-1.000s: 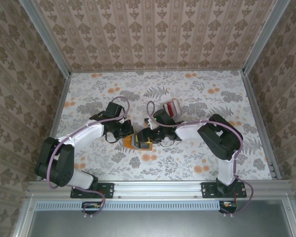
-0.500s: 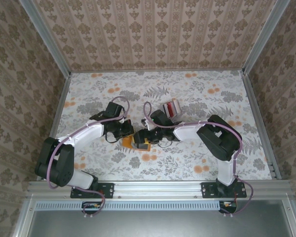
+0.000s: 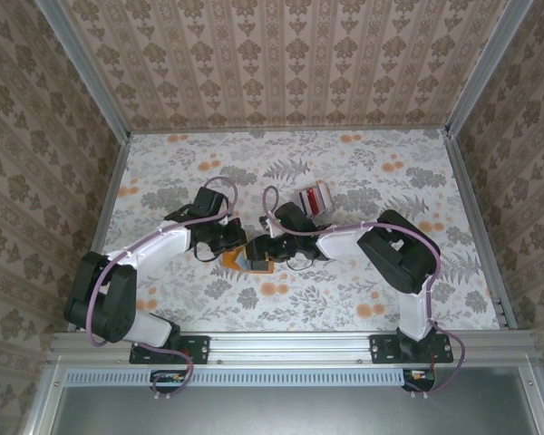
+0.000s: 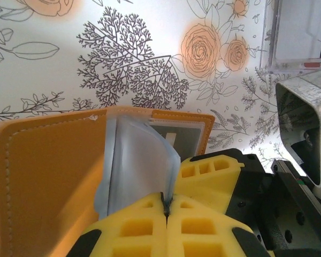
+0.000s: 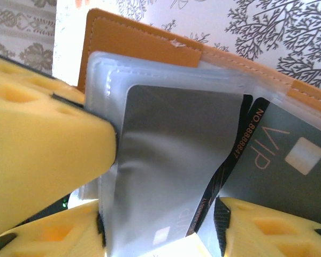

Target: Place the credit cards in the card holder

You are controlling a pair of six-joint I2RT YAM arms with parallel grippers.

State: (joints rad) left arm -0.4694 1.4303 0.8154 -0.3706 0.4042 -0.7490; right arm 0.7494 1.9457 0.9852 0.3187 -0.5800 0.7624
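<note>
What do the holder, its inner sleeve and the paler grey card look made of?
The holder: orange leather or faux leather, matte, with stitching along the edge. The sleeve: soft clear plastic, glossy and buckling. The paler grey card: probably stiff plastic, lying flat with a satin sheen.

Top looks down; both close wrist views share card holder (image 4: 43, 176).

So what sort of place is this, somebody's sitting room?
Probably a robot test booth rather than a home: wallpaper-print panels in an aluminium frame box in a floral tabletop, and a left arm and a right arm are bolted to a rail at its near edge.
</note>
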